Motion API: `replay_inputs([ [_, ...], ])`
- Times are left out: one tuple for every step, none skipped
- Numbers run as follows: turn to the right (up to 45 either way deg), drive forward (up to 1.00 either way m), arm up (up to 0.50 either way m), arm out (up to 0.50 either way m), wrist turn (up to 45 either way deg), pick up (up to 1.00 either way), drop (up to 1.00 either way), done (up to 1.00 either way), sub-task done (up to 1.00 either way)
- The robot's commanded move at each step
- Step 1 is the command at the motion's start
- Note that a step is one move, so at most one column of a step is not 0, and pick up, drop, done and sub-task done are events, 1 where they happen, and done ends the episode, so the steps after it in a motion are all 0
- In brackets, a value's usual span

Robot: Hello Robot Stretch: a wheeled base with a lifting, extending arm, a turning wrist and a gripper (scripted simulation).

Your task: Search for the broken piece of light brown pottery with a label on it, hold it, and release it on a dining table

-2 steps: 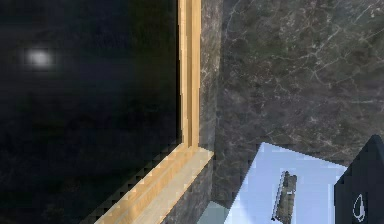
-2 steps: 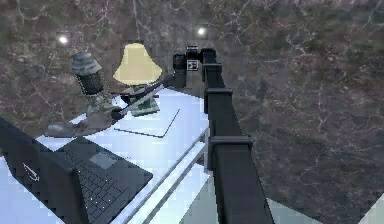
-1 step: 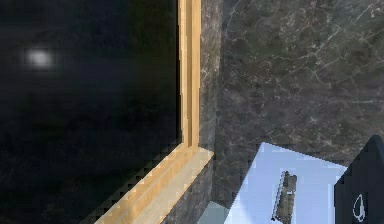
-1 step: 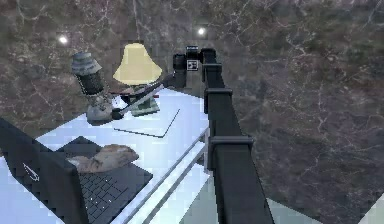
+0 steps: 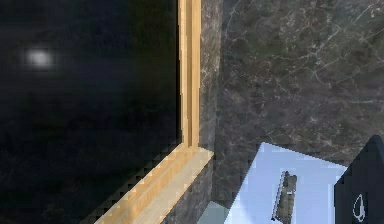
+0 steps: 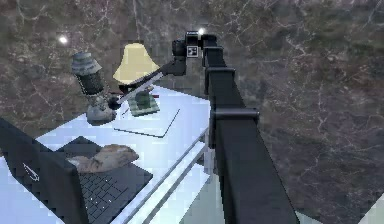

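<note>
Laptop (image 6: 50,175), black and open, carries a light brown lumpy shard (image 6: 110,157), likely the pottery, on the pale counter (image 6: 178,143). Farther back, the end effector (image 6: 135,92) hangs by a yellow-shaded lamp (image 6: 133,65); its grip and load I cannot tell. Grasp and dining-table delivery remain.

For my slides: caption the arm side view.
Arm stretched out at a pale table holding a laptop, yellow-shaded lamp and brown lump.

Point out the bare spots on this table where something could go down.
Arm side view: bare tabletop lies between the flat sheet and the arm-side edge, and a smaller patch between the sheet and the laptop. The far end is crowded: yellow-shaded lamp, grey stand, gripper. A brown lump sits at the laptop's keyboard.
</note>
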Motion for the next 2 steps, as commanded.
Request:
replay_inputs([
  [0.0, 0.0, 0.0, -0.08, 0.0, 0.0, 0.0, 0.0, 0.0],
  [0.0, 0.0, 0.0, 0.0, 0.0, 0.0, 0.0, 1.0, 0.0],
])
